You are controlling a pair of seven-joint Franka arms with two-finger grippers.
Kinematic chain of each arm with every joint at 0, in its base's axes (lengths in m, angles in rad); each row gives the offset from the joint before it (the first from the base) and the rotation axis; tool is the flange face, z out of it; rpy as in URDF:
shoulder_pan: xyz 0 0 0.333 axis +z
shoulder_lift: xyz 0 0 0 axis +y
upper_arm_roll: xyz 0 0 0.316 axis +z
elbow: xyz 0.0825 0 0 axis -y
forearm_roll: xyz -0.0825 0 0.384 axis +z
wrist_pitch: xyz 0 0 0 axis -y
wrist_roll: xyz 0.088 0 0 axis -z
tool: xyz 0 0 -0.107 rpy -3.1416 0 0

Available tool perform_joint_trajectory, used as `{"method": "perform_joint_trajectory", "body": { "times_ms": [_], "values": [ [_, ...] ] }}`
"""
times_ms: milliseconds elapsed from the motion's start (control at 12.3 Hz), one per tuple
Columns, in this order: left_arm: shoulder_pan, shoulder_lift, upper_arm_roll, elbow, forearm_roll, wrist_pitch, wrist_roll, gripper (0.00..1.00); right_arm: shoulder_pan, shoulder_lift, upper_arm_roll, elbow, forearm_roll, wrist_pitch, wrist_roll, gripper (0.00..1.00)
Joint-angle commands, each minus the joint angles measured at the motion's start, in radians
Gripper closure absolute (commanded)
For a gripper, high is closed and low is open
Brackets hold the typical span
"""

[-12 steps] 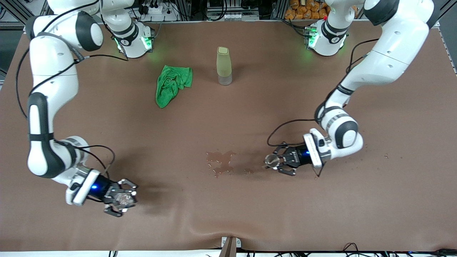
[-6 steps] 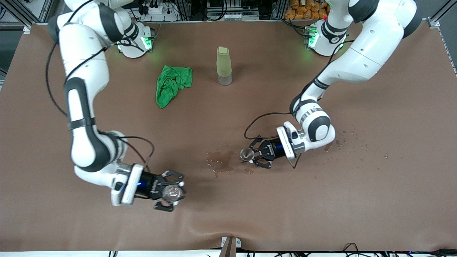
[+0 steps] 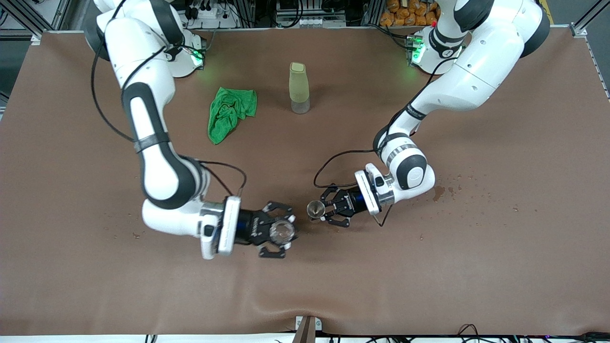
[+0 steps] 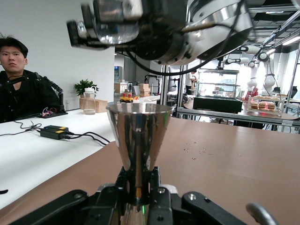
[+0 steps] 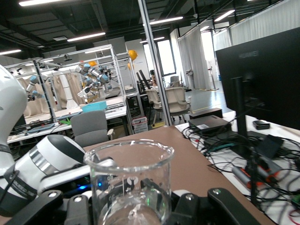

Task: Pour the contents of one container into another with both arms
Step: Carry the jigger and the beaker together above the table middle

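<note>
I have both arms reaching in over the middle of the table [image 3: 476, 267], their tools facing each other and close together; the right tool [image 3: 281, 232] is clamped on the small clear glass cup [image 3: 282, 231], holding it upright in the air, its round mouth open to the front camera; in the right wrist view the cup [image 5: 129, 180] fills the foreground between the black fingers [image 5: 70, 208], its rim level, with printed markings on its wall; I cannot tell whether it holds any liquid; the left tool [image 3: 318, 211] is closed on the silvery metal jigger [image 3: 314, 208], gripping it at the narrow waist, the upper cone upright and open at the top; in the left wrist view the jigger [image 4: 138, 138] stands straight up from the tool, and the right tool with the cup [image 4: 112, 26] shows above it and slightly farther off; the cup and the jigger are near each other but apart; on the table near the robots' bases stand a tall yellow-green bottle [image 3: 299, 88] and, beside it toward the right arm's end, a crumpled green cloth [image 3: 229, 112]; small dark wet spots [image 3: 439, 192] mark the table near the left arm's wrist.
</note>
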Motion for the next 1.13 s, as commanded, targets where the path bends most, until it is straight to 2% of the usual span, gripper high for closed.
{"method": "perform_joint_trajectory", "body": {
  "times_ms": [0,162,324,729,891,1053],
  "values": [
    [-0.05,0.038,0.008,0.085,-0.041,0.056,0.0,1.0,0.07,-0.046,-0.002,-0.012,0.018,0.075,0.035,1.0],
    [-0.069,0.055,0.018,0.117,-0.049,0.076,-0.016,1.0,0.091,-0.067,0.024,-0.014,0.063,0.086,0.035,1.0],
    [-0.084,0.05,0.049,0.127,-0.047,0.076,-0.049,1.0,0.107,-0.101,0.023,-0.032,0.078,0.086,0.037,1.0],
    [-0.069,0.044,0.051,0.125,-0.033,0.076,-0.063,1.0,0.107,-0.257,0.021,-0.228,0.081,0.125,0.164,1.0],
    [-0.066,0.044,0.051,0.125,-0.032,0.076,-0.063,1.0,0.12,-0.306,0.021,-0.28,0.079,0.188,0.257,1.0],
    [-0.067,0.044,0.051,0.124,-0.032,0.076,-0.062,1.0,0.127,-0.313,0.023,-0.296,0.081,0.213,0.337,1.0]
  ]
}}
